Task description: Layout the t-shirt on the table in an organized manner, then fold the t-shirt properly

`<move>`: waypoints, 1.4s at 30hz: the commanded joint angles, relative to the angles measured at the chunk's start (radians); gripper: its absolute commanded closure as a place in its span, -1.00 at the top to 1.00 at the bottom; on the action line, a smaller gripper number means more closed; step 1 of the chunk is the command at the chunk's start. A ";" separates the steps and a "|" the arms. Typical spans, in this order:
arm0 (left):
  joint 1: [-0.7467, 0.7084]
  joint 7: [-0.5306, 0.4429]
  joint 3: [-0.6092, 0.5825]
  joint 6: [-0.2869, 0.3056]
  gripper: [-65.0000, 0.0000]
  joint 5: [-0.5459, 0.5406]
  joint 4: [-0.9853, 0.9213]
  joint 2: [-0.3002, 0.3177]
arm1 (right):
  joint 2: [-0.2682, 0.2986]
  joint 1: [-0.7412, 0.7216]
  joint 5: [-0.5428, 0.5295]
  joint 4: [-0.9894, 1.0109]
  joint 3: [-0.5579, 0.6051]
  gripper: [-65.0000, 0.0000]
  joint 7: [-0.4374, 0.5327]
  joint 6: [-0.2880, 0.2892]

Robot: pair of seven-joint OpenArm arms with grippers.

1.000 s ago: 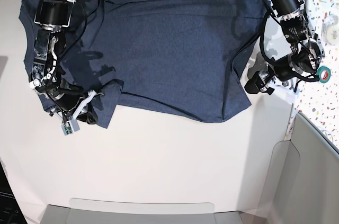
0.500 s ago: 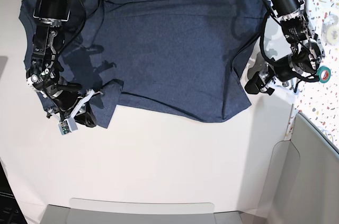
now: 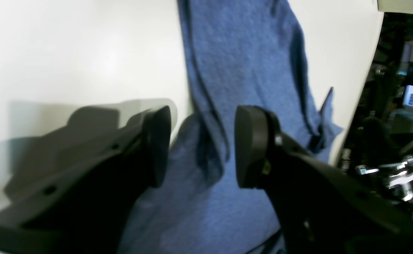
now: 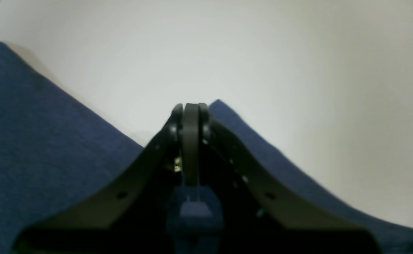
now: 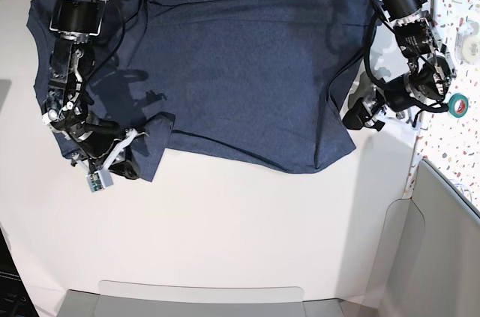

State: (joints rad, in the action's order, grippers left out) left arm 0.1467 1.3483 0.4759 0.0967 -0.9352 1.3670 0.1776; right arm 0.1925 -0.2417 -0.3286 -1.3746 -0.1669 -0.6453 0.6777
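- The t-shirt [image 5: 232, 70] lies spread along the table's [image 5: 240, 234] far edge.
- Left gripper [image 3: 201, 144], jaws parted, straddles a shirt-edge fold without pinching it.
- Right gripper [image 4: 191, 116], jaws together, sits over the shirt's near-left sleeve.

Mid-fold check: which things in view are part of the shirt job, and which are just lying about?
Part of the job:
- t-shirt
- table
- left hand, open over the shirt's edge
- right hand, shut at the sleeve

Lying about:
- green tape roll
- speckled side surface

Heathered navy knit cloth of the t-shirt [image 5: 240, 70] lies soft and matt on the smooth, matt white surface [image 5: 247, 234].
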 commanded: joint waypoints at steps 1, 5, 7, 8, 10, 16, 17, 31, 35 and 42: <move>0.023 -0.010 0.002 -0.002 -0.21 -0.028 0.036 0.004 | 0.003 -0.023 -0.020 -0.021 -0.003 -1.00 0.031 0.015; 0.064 -0.010 0.002 -0.002 -0.33 -0.028 0.061 -0.030 | -0.023 -0.012 -0.020 -0.021 0.003 -1.00 0.031 0.015; 0.081 -0.010 0.002 -0.002 -0.35 -0.026 0.059 -0.042 | -0.034 -0.011 -0.020 -0.021 0.003 -1.00 0.031 0.015; 0.092 -0.010 0.002 -0.002 -0.35 -0.026 0.059 -0.042 | -0.041 -0.009 -0.020 -0.021 0.003 -1.00 0.031 0.015; 0.106 -0.011 0.001 -0.002 -0.35 -0.026 0.058 -0.048 | -0.055 -0.009 -0.020 -0.021 0.003 -1.00 0.025 0.015; 0.115 -0.013 -0.001 -0.002 -0.35 -0.025 0.058 -0.062 | -0.098 -0.011 -0.020 -0.052 0.000 -1.00 -0.063 0.017; 0.115 -0.014 -0.003 -0.002 -0.35 -0.025 0.056 -0.062 | -0.101 -0.009 -0.020 -0.065 0.003 -1.00 -0.067 0.017; 0.121 -0.063 -0.007 -0.002 -0.35 -0.026 0.056 -0.063 | -0.166 -0.006 -0.020 -0.136 0.003 -1.00 -0.155 0.017; 0.121 -0.062 -0.007 -0.002 -0.35 -0.026 0.056 -0.063 | -0.184 0.003 -0.020 -0.136 -0.001 -1.00 -0.155 0.017; 0.121 -0.071 -0.007 -0.002 -0.36 -0.026 0.056 -0.063 | -0.184 0.011 -0.020 -0.136 0.003 -1.00 -0.155 0.017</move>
State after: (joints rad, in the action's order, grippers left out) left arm 0.2462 1.2846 0.4713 0.0952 -0.9344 1.4086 0.1078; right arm 0.0055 -0.2123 -0.3359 -1.4906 -0.1635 -0.8272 0.6781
